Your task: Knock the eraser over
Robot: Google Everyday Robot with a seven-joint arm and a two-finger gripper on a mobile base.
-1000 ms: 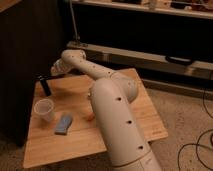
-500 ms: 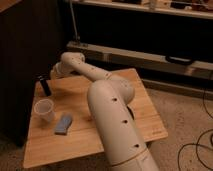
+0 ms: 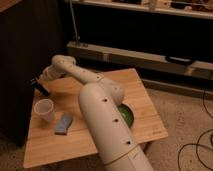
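Note:
The eraser [image 3: 43, 90] is a slim black block at the far left of the wooden table [image 3: 147, 102], near its left edge. It looks slanted, with its top toward the left. My gripper [image 3: 40, 82] is at the end of the white arm, which reaches from the lower middle up to the back left. The gripper is right at the eraser's upper end, and I cannot tell whether they touch. A clear plastic cup [image 3: 44, 110] stands just in front of the eraser.
A flat light-blue pad [image 3: 63, 123] lies in front of the cup. A green bowl [image 3: 127, 116] is partly hidden behind the arm. A dark cabinet [image 3: 22, 50] stands against the table's left side. Cables lie on the floor at the right.
The gripper end has shifted slightly left and down toward the table's left edge. The eraser looks more slanted now than before.

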